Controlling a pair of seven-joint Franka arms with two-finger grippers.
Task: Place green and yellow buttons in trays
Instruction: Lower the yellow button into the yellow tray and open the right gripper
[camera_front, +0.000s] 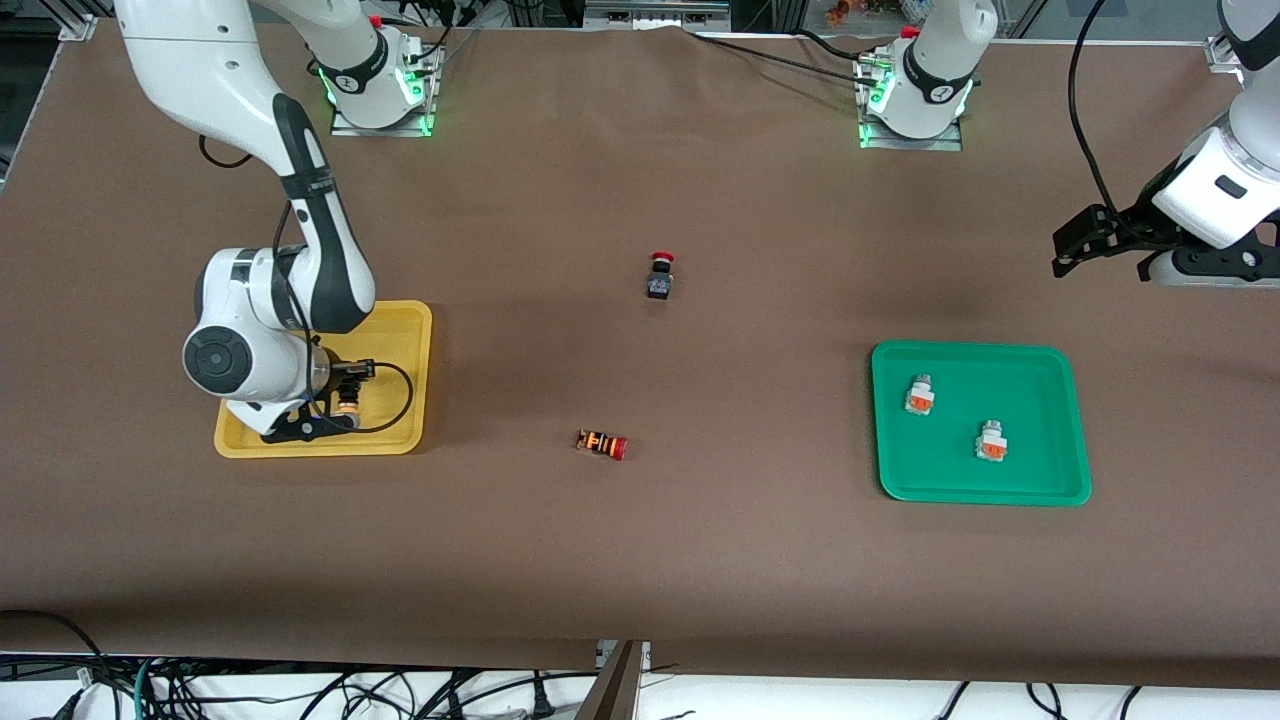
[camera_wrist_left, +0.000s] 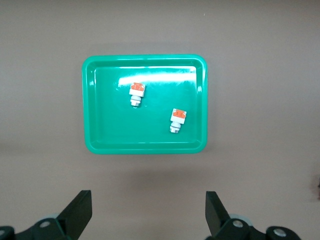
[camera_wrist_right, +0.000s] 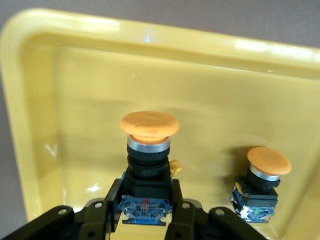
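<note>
We see the brown table (camera_front: 640, 560) first, then the two trays. The green tray (camera_front: 1060, 372) lies toward the left arm's end of the table and holds both white-bodied buttons with orange faces (camera_front: 919, 394) (camera_front: 992, 441), apart from each other. The yellow tray (camera_front: 405, 340) lies toward the right arm's end.

The right gripper (camera_front: 345, 408) is down inside the yellow tray, its fingers (camera_wrist_right: 112, 197) pinching a dark-bodied button with a yellow-orange cap (camera_wrist_right: 149, 150). A second button of that kind (camera_wrist_right: 262, 182) lies just beside it on the tray floor. We judge this the last placement: the next move calls for spreading the fingers without tipping the button, then lifting straight up, clear of its neighbour.

The left arm waits; the left gripper (camera_front: 1100, 235) hangs over bare table toward its own end, fingers (camera_wrist_left: 77, 212) spread wide.

Two switches with red caps lie between the trays: a black one (camera_front: 659, 278) and, nearer the front camera, an orange-striped one (camera_front: 602, 444). We take them to be no part of the task.

In the front view the right arm covers much of the yellow tray and hides the second button there. We cannot tell whether the held button touches the floor.
</note>
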